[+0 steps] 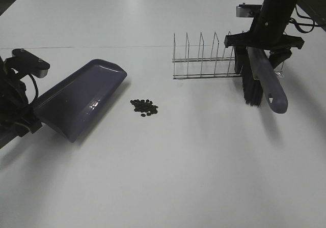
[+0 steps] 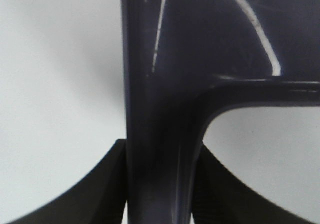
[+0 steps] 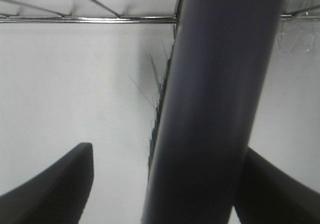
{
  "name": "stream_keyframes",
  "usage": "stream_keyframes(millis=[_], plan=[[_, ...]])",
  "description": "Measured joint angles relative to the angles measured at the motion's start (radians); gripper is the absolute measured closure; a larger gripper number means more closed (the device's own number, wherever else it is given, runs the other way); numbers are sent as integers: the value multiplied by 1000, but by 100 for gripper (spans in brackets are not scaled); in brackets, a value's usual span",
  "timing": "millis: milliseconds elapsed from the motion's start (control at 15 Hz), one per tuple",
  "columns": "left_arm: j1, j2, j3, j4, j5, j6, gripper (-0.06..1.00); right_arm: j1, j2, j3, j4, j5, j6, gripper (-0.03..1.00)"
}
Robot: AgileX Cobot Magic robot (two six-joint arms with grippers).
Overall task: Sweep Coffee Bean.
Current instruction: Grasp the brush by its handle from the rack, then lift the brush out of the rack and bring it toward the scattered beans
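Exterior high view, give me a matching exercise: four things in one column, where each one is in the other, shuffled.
Things:
1 dustpan
2 coffee beans
3 brush
4 wire rack

Places:
A between the right gripper's jaws
B small pile beside the dustpan's mouth
C clamped in the left gripper
D standing unheld on the table

Pairs: 1-C, 2-B, 3-A, 4-D

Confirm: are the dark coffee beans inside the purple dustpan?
Out: the tiny dark coffee beans lie clustered on the white table, apart from the purple plastic dustpan.
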Motion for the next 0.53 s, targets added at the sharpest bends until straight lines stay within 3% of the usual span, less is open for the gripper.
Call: stream_keyframes(millis=[267,333,533], plan=[[0,0,0,0,0,0,62,0,1,-21,-2,4,17,51],[0,0,0,0,0,0,62,-1,1,-24,-4,10,19,60],[0,0,0,0,0,-1,62,-9,-6,-63,-29,18,23,65]])
